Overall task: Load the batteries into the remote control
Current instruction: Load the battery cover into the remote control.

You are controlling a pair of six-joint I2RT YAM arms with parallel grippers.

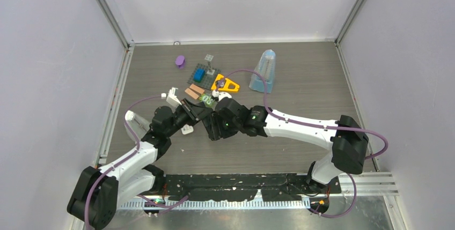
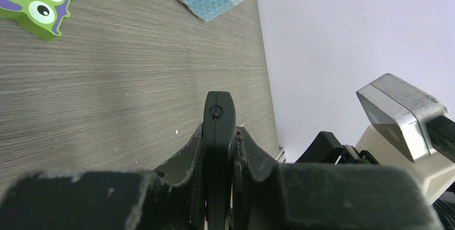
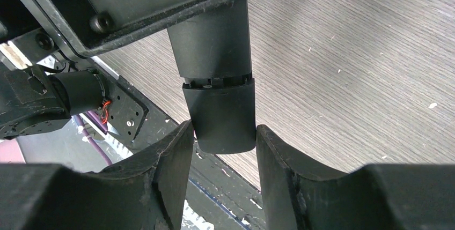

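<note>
My left gripper [image 1: 189,113] [image 2: 219,133] is shut on a slim black bar [image 2: 219,115], held above the table. In the right wrist view the bar [image 3: 217,106] has a seam across it, and its lower section ends between my right fingers. My right gripper [image 1: 213,127] [image 3: 224,139] is open, one finger on each side of that end. Two small white things lie by the left arm [image 1: 187,130] [image 1: 173,97]; I cannot tell whether either one is the white remote. I can make out no batteries.
Behind the grippers are a green owl figure [image 1: 208,98] [image 2: 35,2], a yellow piece [image 1: 225,84], two peach pieces [image 1: 194,89], a dark plate with a blue block [image 1: 203,73] and a purple thing [image 1: 180,61]. A blue bubble-wrap bag [image 1: 264,72] stands at the back right.
</note>
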